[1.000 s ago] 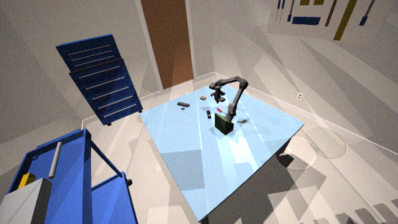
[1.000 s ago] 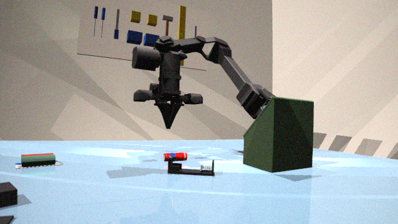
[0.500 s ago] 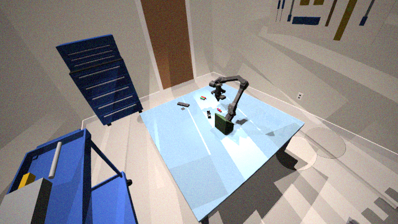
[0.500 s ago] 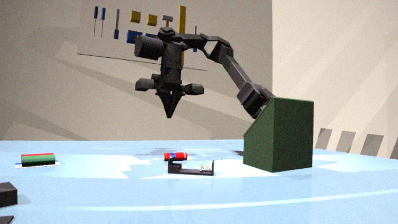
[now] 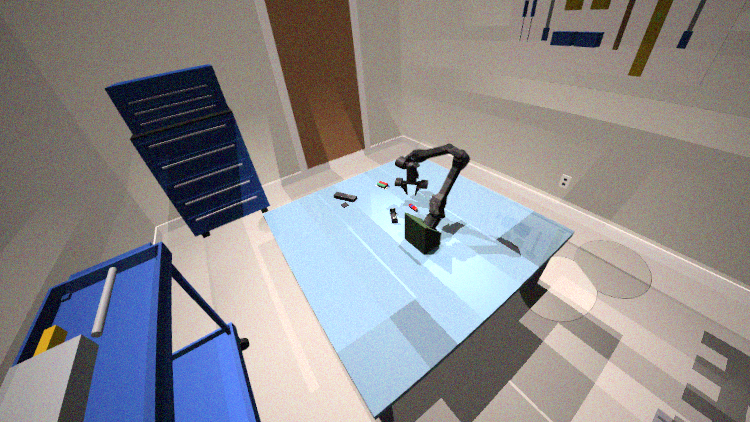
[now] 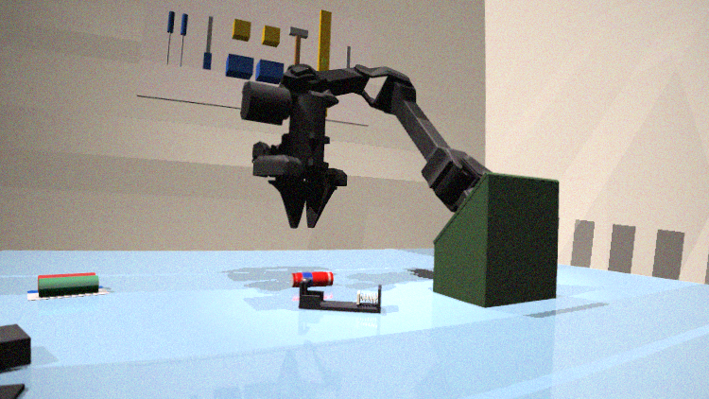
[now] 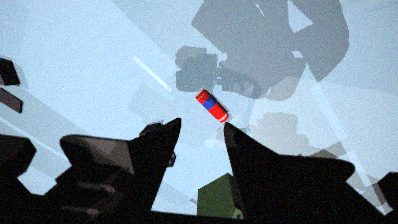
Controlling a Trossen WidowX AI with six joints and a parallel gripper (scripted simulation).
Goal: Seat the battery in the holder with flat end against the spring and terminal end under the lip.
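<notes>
The red battery (image 5: 413, 207) (image 6: 317, 278) (image 7: 212, 106) with a blue band lies on its side on the table, outside the holder. In the exterior view it shows behind the raised lip end of the holder. The black holder (image 5: 393, 215) (image 6: 341, 305) stands on the table, its bed empty, with the pale spring at the end nearer the green block. In the wrist view the left finger hides most of the holder. My gripper (image 5: 412, 193) (image 6: 302, 227) (image 7: 202, 123) is partly open and empty, pointing down well above the battery. Which battery end is the terminal is unclear.
A dark green block (image 5: 419, 236) (image 6: 520, 243) (image 7: 216, 197) stands by the arm's base. A red and a green cylinder (image 5: 382, 184) (image 6: 68, 286) lie on a small card. A dark bar (image 5: 345, 197) (image 6: 13, 347) and a small dark piece (image 5: 344, 205) lie farther off.
</notes>
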